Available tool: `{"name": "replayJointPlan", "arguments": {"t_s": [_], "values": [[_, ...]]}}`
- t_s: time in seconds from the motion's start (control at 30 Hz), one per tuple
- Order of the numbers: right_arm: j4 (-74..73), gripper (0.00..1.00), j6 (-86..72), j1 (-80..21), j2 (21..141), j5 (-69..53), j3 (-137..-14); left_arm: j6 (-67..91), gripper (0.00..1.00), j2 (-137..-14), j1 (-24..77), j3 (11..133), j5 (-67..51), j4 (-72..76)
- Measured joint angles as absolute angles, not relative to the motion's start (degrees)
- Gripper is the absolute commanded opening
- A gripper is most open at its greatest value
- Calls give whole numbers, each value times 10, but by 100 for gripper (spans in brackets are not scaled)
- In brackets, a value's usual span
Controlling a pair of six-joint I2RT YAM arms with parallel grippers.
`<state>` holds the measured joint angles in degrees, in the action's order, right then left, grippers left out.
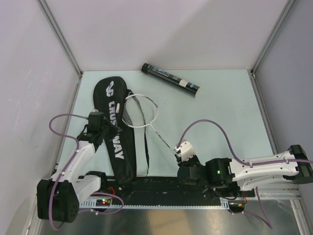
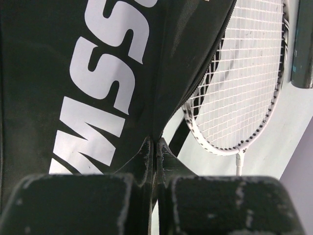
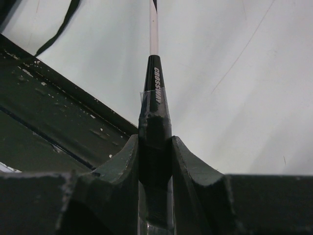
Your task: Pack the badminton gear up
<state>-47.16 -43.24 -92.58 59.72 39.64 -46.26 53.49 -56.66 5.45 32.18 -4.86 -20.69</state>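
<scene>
The long black bag (image 1: 116, 139) lettered CROSSWAY lies at the left of the table. My left gripper (image 1: 103, 128) is shut on the edge of its fabric (image 2: 156, 147), holding the flap (image 2: 186, 58) up. A white-strung racket (image 1: 141, 111) lies beside it, its head (image 2: 244, 88) partly under the raised flap. The thin shaft (image 1: 159, 132) runs toward my right gripper (image 1: 179, 153), which is shut on the black handle (image 3: 155, 122). The dark teal-printed tube (image 1: 170, 79) lies at the back of the table and shows at the right edge (image 2: 303, 49) of the left wrist view.
A black rail (image 1: 161, 183) runs along the near edge between the arm bases, close under the right gripper (image 3: 49, 127). The bag's strap (image 1: 146, 156) trails toward the rail. Grey walls with metal posts (image 1: 61, 36) enclose the table.
</scene>
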Motion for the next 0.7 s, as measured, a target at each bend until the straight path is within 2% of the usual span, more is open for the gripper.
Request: {"name": "replayJointPlan", "arguments": {"t_s": [0.43, 0.7], "values": [[-292, 0, -348, -899, 716, 410, -461, 545, 0, -574, 69, 322, -70, -185], [-194, 0, -283, -879, 780, 373, -466, 543, 0, -580, 78, 322, -97, -179]]}}
